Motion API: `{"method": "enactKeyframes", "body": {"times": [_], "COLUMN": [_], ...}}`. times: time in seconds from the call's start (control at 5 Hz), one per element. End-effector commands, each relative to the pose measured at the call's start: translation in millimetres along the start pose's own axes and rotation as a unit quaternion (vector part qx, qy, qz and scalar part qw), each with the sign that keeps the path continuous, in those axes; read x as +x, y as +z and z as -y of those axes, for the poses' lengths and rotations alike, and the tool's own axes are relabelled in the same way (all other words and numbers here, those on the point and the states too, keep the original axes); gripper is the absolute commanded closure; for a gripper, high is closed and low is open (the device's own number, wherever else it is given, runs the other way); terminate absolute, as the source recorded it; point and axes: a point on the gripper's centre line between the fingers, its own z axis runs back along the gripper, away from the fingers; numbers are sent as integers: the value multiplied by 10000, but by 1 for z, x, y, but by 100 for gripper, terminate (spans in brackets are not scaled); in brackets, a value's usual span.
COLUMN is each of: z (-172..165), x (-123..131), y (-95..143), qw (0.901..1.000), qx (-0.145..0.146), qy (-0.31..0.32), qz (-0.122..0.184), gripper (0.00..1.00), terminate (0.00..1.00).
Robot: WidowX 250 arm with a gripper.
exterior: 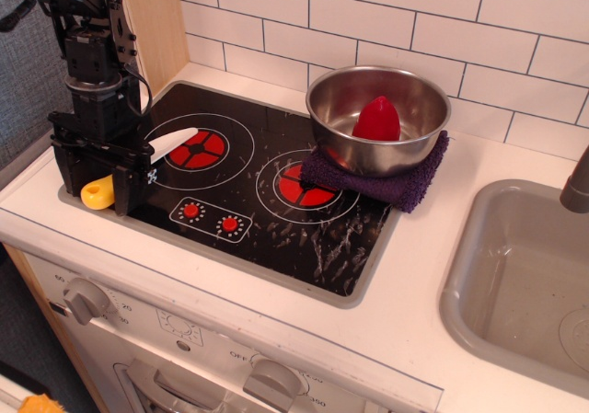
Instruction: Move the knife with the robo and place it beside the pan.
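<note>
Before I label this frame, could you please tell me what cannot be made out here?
- Knife: the tool covers most of the yellow handle, so any grip is unclear.
- Red object: its base is hidden by the pan wall.
- Sink: cut off by the right edge.
- Arm: cut off at the top edge.

One raised front view looks down across the stovetop (276,220).

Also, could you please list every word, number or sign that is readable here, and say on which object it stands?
"OFF": on the stove front panel, left of the lower knob.
"350": same panel, right of that knob; faint, probably so.
Numbers by the left knob: too blurred to read.
White mark on the gripper: no legible text.
Nothing readable on the pan or knife.
</note>
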Motion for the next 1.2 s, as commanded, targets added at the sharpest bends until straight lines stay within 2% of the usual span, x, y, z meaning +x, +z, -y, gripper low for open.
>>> {"method": "enactKeyframes", "body": {"times": [0.0,0.2,0.4,0.6,0.8,1.0], "z": [-3,2,23,51,76,80], "x": [1,-2,10,33,59,71], "y": [14,31,66,85,76,57], "qw": [9998,9991,9959,9951,9979,9979], "qx": [173,326,543,472,431,393], "qy": [45,84,-98,-288,-23,459], "qz": [129,273,713,819,490,229], "gripper": [100,100,100,100,100,100], "terminate": [0,0,0,0,0,0]}}
